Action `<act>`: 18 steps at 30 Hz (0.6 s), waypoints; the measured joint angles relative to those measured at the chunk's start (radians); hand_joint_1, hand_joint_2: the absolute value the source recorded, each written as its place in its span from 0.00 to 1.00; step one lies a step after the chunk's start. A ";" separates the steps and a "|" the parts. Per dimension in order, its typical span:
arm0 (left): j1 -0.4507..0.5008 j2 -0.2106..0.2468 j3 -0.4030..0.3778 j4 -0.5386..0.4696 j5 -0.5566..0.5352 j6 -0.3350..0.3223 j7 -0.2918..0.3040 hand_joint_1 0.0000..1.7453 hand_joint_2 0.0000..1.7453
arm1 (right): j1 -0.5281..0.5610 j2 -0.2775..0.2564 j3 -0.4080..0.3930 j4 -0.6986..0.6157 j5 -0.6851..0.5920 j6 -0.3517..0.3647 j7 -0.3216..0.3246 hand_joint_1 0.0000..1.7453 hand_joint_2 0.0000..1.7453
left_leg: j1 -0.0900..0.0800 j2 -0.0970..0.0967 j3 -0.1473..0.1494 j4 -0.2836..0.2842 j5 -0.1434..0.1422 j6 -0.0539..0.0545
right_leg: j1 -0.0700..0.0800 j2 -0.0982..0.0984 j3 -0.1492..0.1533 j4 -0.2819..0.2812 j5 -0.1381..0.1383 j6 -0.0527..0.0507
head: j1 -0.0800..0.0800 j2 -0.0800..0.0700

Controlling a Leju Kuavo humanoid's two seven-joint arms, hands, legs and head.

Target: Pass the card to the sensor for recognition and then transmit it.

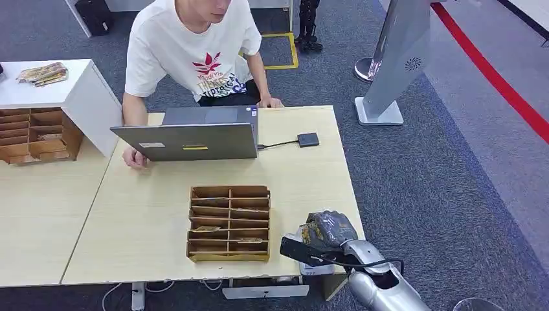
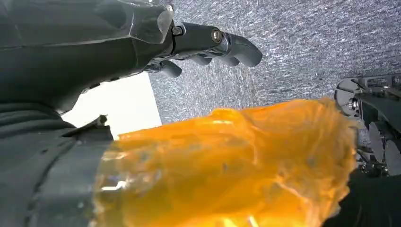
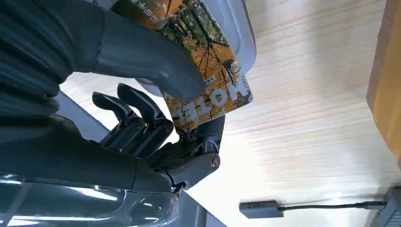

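While pinching the hotel card (image 3: 208, 71) between thumb and fingers, the right robot hand (image 1: 327, 230) hangs low over the counter (image 1: 162, 207), holding it still over the white device at the table edge.

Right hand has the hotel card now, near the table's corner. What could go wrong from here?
1. The right hand pinches the hotel card mainly with the thumb, and much of the card sticks out, so it may slip.
2. The hand sits at the table edge, so a dropped card could reach the carpet.
3. The card reader seems to lie right under the right hand, so reaching could bump it.
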 joint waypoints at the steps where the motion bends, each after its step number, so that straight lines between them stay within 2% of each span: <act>1: 0.000 0.000 0.000 0.000 0.000 0.000 0.000 0.00 0.00 | 0.000 0.000 0.000 0.000 0.000 0.000 0.000 1.00 1.00 | 0.000 0.000 0.000 0.000 0.000 0.000 | 0.000 0.000 0.000 0.000 0.000 0.000 | 0.000 0.000; 18: 0.000 0.000 0.000 0.000 -0.003 -0.005 0.000 0.00 0.00 | -0.006 0.000 0.001 0.005 0.000 0.003 0.000 1.00 1.00 | 0.000 0.000 0.000 0.000 0.000 0.000 | 0.000 0.000 0.000 0.000 0.000 0.000 | 0.000 0.000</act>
